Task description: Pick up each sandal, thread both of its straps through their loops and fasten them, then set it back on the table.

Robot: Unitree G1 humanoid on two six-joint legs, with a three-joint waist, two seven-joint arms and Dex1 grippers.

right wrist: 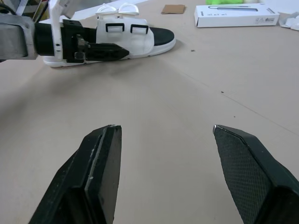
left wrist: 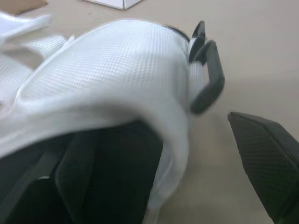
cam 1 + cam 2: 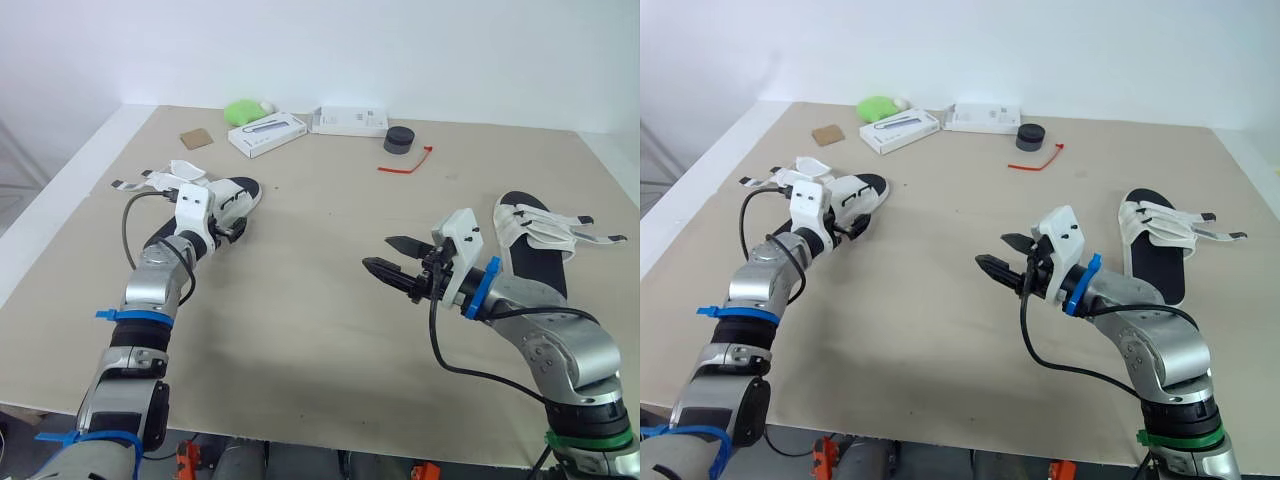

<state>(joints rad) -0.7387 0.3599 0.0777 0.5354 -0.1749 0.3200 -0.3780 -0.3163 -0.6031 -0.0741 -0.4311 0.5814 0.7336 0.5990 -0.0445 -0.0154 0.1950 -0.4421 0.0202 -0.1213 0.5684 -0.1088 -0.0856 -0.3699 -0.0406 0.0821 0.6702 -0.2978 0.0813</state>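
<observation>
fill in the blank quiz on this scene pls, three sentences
1. The right gripper hangs over the bare table with its fingers ___.
2. The zip tie beside the dark puck is ___ in colour.
3. The table holds ___ sandals: the left sandal by the left gripper, and the right sandal.

Missing words: open; red; two

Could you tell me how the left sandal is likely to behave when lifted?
The left sandal probably lifts as one stiff piece, given its thick flat sole. Its loose straps look thin and floppy, so they will likely dangle.
</observation>
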